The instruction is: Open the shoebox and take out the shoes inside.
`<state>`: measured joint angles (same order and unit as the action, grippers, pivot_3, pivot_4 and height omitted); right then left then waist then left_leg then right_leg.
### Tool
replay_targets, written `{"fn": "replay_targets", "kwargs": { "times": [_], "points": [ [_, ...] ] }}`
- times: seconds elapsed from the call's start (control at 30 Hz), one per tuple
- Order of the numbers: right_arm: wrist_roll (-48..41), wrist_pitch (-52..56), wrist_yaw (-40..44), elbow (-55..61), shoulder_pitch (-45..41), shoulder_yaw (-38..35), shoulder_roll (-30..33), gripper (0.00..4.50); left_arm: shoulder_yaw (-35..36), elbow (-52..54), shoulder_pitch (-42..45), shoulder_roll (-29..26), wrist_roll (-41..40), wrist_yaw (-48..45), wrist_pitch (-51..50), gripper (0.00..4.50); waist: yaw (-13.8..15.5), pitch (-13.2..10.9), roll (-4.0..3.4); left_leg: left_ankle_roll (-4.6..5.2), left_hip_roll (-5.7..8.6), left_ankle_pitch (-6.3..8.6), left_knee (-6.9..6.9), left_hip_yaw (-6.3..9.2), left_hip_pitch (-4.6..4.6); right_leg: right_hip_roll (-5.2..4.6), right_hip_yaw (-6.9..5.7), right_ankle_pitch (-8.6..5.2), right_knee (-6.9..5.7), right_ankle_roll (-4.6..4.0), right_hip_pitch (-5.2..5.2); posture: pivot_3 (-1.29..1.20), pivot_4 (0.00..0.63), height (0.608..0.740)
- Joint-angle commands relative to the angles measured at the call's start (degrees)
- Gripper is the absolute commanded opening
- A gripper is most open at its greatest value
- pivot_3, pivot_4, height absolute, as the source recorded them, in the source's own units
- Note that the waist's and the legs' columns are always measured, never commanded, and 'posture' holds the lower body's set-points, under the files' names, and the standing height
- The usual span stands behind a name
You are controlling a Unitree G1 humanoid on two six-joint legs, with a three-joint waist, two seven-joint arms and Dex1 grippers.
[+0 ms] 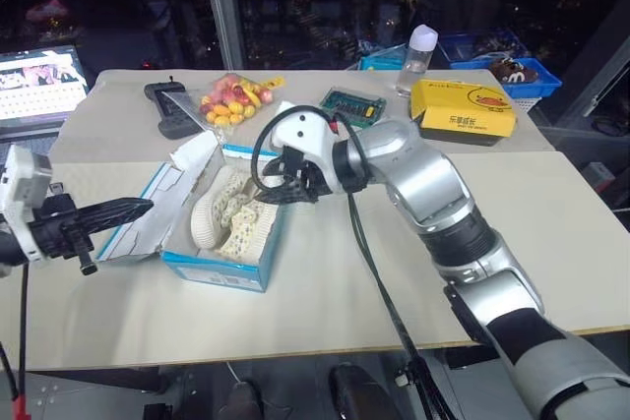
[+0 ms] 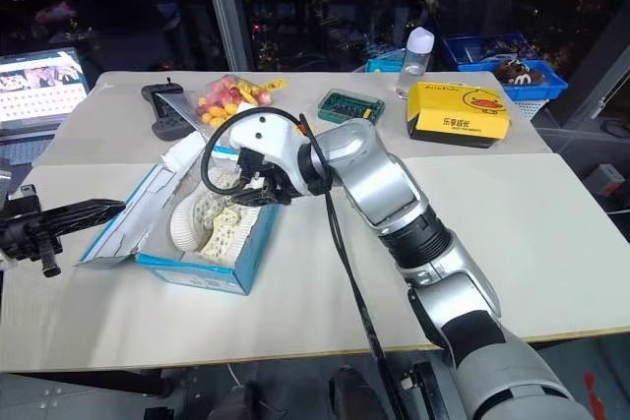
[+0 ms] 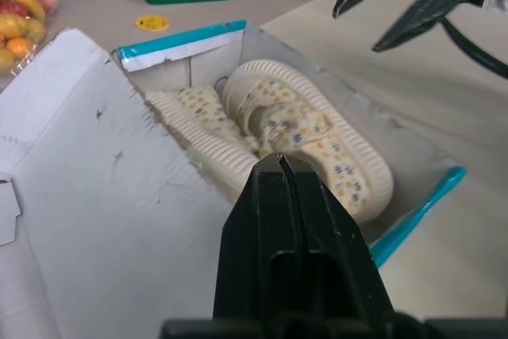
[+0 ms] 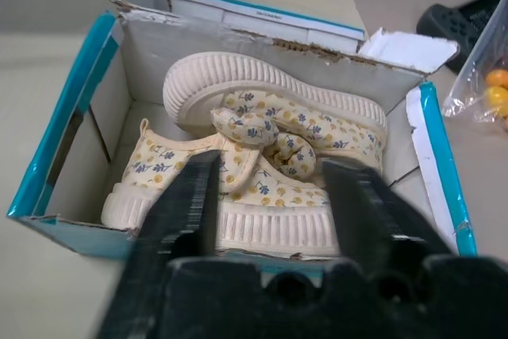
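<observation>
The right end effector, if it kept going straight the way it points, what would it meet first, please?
Most likely the shoes in the open shoebox: the right end effector is open and they lie between its fingers, though the depth is unclear.

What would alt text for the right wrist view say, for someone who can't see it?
An open blue cardboard shoebox with a white inside holds a pair of cream canvas shoes printed with small flowers, lying on their sides. The right pincer hangs over them, its two black fingers spread apart with nothing between them.
</observation>
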<state>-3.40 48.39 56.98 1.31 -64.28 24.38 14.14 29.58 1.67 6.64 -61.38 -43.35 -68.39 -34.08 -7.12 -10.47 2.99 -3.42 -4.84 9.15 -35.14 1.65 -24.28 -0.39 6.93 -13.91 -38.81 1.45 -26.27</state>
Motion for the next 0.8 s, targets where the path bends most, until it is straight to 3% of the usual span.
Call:
{"fn": "replay_targets", "kwargs": {
  "times": [0.03,0.3,0.8],
  "points": [
    [0.77,0.75,-3.62,0.35,-1.93,1.67,-3.22,4.18,-0.65,-1.5,2.32,-0.82,1.24,-2.12,2.09,0.0,0.04,0.0,0.0,0.0,0.0,0.0,0.01,0.01,0.0,0.0,-0.01,0.0,-0.01,0.0,0.0,0.0,0.15,0.726],
    [2.53,-0.33,-8.74,-6.68,-1.37,6.11,-9.94,4.18,-1.07,-2.53,3.02,-0.12,2.71,-3.29,2.89,0.0,0.16,0.02,0.03,0.0,0.0,0.0,0.01,0.02,-0.07,0.0,-0.01,-0.03,-0.03,0.02,-0.01,0.0,0.15,0.726],
    [9.91,-8.19,-9.57,-19.26,-0.44,12.13,-9.24,4.18,2.22,0.53,-0.92,0.88,2.01,-2.46,1.77,0.0,0.15,0.05,0.08,-0.01,0.0,-0.01,-0.02,0.03,0.02,0.0,-0.02,-0.03,-0.05,0.03,0.07,0.0,0.15,0.726]
  ]
}}
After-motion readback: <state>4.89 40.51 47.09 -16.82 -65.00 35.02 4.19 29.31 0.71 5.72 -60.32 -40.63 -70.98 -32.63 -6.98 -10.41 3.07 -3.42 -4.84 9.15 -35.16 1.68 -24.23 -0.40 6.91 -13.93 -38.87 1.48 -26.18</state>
